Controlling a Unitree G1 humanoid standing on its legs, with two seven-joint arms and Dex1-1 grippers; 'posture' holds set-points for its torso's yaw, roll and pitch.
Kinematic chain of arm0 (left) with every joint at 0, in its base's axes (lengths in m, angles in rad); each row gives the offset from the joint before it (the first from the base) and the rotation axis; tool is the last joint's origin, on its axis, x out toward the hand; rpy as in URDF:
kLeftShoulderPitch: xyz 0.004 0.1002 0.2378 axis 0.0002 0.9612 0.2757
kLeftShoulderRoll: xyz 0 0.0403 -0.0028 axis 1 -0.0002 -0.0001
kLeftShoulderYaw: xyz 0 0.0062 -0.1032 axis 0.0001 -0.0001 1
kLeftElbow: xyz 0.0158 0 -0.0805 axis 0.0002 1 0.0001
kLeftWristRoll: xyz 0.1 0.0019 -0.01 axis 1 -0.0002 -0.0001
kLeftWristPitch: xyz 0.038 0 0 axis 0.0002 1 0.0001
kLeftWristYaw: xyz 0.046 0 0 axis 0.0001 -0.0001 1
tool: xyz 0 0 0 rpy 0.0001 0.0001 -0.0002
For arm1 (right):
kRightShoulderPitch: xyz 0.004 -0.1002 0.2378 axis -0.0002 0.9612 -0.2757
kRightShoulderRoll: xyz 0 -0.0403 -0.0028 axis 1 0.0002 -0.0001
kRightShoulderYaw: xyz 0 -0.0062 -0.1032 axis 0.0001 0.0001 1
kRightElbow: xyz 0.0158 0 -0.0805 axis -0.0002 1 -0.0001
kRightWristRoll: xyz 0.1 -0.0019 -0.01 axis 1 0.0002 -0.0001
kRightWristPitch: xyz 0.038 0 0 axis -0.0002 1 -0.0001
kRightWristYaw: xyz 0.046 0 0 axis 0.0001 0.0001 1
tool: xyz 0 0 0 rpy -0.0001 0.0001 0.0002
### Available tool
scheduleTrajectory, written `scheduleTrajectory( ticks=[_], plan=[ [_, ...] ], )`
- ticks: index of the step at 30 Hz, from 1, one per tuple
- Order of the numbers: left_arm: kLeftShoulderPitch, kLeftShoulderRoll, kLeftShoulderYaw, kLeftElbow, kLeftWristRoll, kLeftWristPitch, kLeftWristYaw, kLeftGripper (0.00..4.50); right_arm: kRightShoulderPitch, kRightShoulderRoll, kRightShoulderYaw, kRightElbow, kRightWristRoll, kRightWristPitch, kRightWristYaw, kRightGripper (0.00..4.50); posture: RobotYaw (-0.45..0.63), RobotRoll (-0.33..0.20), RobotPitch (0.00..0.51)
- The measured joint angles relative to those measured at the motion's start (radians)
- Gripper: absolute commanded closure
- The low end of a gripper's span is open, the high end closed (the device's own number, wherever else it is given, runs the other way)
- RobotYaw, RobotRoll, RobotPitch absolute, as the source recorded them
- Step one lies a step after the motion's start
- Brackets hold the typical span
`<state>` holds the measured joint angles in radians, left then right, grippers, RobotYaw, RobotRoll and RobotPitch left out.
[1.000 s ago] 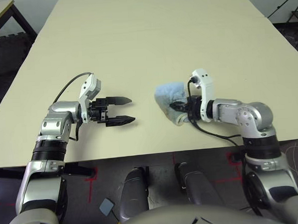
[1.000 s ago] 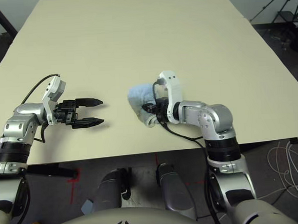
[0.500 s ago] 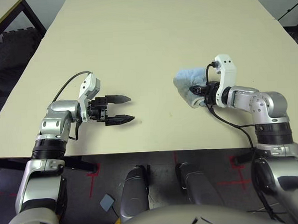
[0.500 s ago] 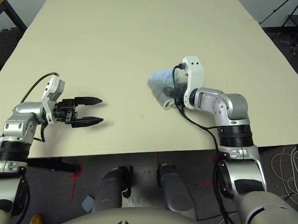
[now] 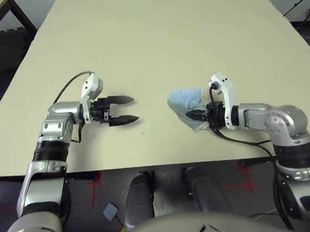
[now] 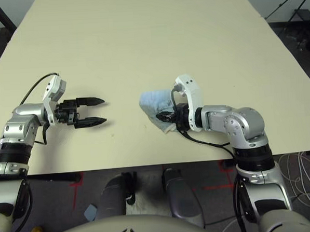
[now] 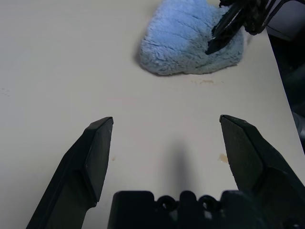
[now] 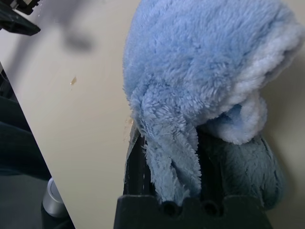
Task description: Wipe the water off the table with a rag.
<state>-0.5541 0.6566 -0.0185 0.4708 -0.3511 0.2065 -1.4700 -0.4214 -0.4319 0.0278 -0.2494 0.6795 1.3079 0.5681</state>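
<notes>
From the head cameras, the right gripper (image 5: 199,115) is clamped on the rag (image 5: 187,105), and the rag is pressed down on the tabletop (image 5: 156,38). The rag sits at about 5 o'clock from the middle of the tabletop, close to the near edge. The right arm comes in from 3 o'clock, lying low and almost flat, with the elbow bent over the tabletop. The left gripper (image 5: 124,110) is at 8 o'clock, with its two black fingers apart and nothing between them. It points toward 3 o'clock, at the rag, and the left arm is bent at the elbow. A tiny yellowish speck (image 5: 142,133) lies between the two grippers.

In the left wrist view, the left fingers (image 7: 95,152) are wide apart over bare tabletop. A small amber drop of the water (image 7: 222,158) sits just beside one finger. A faint smear (image 7: 204,81) shows right next to the rag.

In the right wrist view, the rag is bunched up around the right gripper's fingers. A small amber spot (image 8: 73,81) lies well apart from the rag, toward the left gripper.

To wipe well, I think the rag should stay flat and pressed down. It should slide toward 9 o'clock, right over the little spots. A slow push would soak them up and not smear them.
</notes>
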Motion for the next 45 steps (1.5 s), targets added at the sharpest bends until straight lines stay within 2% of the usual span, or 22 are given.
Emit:
scheduleTrajectory(
  ticks=[5,10,13,17,21,26,29,35,45],
  plan=[
    [-0.018,-0.011,0.010,0.017,-0.002,-0.003,0.027,0.00,-0.015,0.037,-0.054,0.049,0.013,-0.012,-0.002,4.36,-0.20,0.000,0.182],
    [-0.027,-0.015,0.018,0.040,-0.002,-0.008,0.047,0.00,-0.146,0.058,-0.261,0.125,0.140,0.026,0.006,4.37,-0.20,0.000,0.182],
    [-0.028,-0.022,0.018,0.060,-0.001,-0.014,0.055,0.00,-0.223,0.007,-0.349,0.190,0.174,0.034,0.006,4.37,-0.21,0.000,0.175],
    [-0.044,-0.029,0.031,0.104,-0.001,-0.031,0.078,0.00,-0.269,-0.093,-0.382,0.281,0.157,0.011,0.005,4.37,-0.22,0.000,0.172],
    [-0.095,-0.054,0.051,0.149,-0.001,-0.058,0.117,0.00,-0.269,-0.182,-0.375,0.355,0.108,-0.033,0.014,4.37,-0.22,0.000,0.163],
    [-0.142,-0.066,0.080,0.236,0.003,-0.120,0.174,0.00,-0.268,-0.303,-0.312,0.482,0.003,-0.144,0.065,4.37,-0.22,0.000,0.163],
    [-0.145,-0.068,0.084,0.262,0.007,-0.145,0.180,0.00,-0.268,-0.326,-0.286,0.572,-0.056,-0.214,0.099,4.37,-0.22,0.000,0.153],
    [-0.147,-0.073,0.085,0.293,0.015,-0.168,0.187,0.00,-0.280,-0.323,-0.230,0.728,-0.139,-0.320,0.153,4.37,-0.21,0.000,0.152],
    [-0.148,-0.071,0.087,0.293,0.018,-0.172,0.189,0.00,-0.362,-0.263,-0.178,0.987,-0.287,-0.536,0.168,4.37,-0.19,0.000,0.149]
  ],
)
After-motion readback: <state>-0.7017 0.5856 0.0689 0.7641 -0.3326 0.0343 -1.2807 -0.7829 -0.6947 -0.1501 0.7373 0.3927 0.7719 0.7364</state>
